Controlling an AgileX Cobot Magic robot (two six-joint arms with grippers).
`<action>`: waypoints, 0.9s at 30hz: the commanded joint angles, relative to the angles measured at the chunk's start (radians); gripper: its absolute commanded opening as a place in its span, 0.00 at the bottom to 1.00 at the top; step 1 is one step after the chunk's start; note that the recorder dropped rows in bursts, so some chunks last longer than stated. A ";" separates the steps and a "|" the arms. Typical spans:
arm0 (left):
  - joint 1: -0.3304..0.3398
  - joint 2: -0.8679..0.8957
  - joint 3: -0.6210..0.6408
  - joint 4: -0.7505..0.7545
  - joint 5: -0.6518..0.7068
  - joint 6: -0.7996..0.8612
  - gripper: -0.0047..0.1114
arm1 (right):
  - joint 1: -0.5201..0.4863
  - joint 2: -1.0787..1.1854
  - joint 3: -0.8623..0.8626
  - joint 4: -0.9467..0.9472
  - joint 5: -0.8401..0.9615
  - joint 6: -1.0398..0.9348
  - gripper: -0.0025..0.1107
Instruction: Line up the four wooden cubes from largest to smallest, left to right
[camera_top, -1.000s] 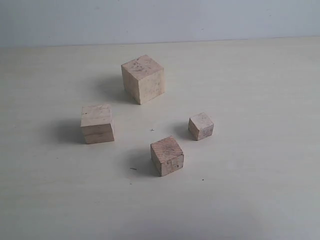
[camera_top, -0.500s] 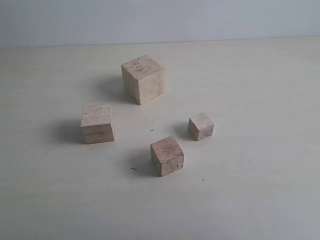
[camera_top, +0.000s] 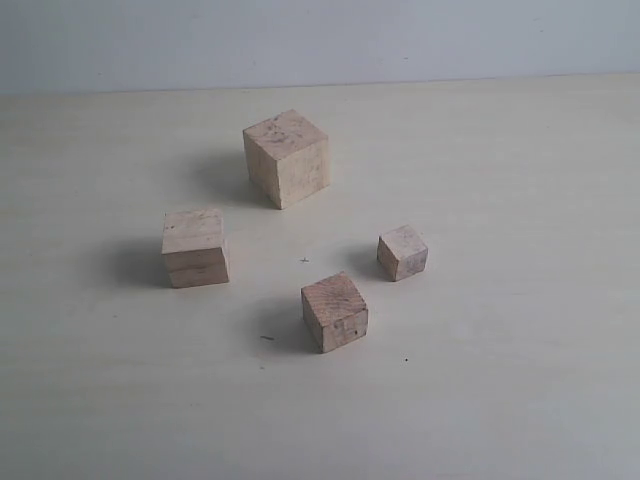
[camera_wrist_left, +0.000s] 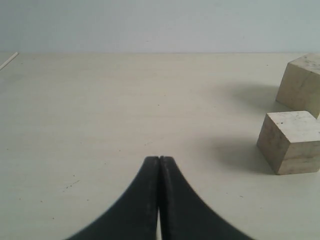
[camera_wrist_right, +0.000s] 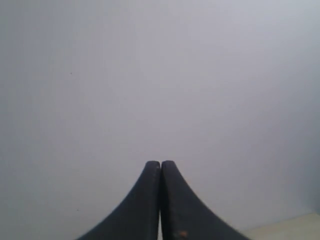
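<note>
Four wooden cubes stand apart on the pale table in the exterior view. The largest cube (camera_top: 286, 157) is at the back. A second, smaller cube (camera_top: 195, 246) is at the left, a slightly browner third cube (camera_top: 334, 311) at the front, and the smallest cube (camera_top: 402, 251) at the right. Neither gripper shows in the exterior view. In the left wrist view my left gripper (camera_wrist_left: 159, 159) is shut and empty above the table, with the second cube (camera_wrist_left: 291, 141) and the largest cube (camera_wrist_left: 302, 84) off to one side. My right gripper (camera_wrist_right: 160, 163) is shut and empty, facing a blank wall.
The table (camera_top: 500, 400) is pale and bare around the cubes, with a grey wall (camera_top: 320, 40) behind its far edge. A corner of the table (camera_wrist_right: 295, 229) shows in the right wrist view.
</note>
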 joint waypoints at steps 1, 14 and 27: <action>-0.005 -0.006 0.003 0.002 -0.010 -0.007 0.04 | 0.003 0.108 -0.172 -0.001 0.127 0.028 0.02; -0.005 -0.006 0.003 0.002 -0.010 -0.007 0.04 | 0.037 0.810 -0.706 -0.001 0.492 0.026 0.02; -0.005 -0.006 0.003 0.002 -0.010 -0.007 0.04 | 0.171 1.400 -1.260 0.298 0.745 -0.043 0.02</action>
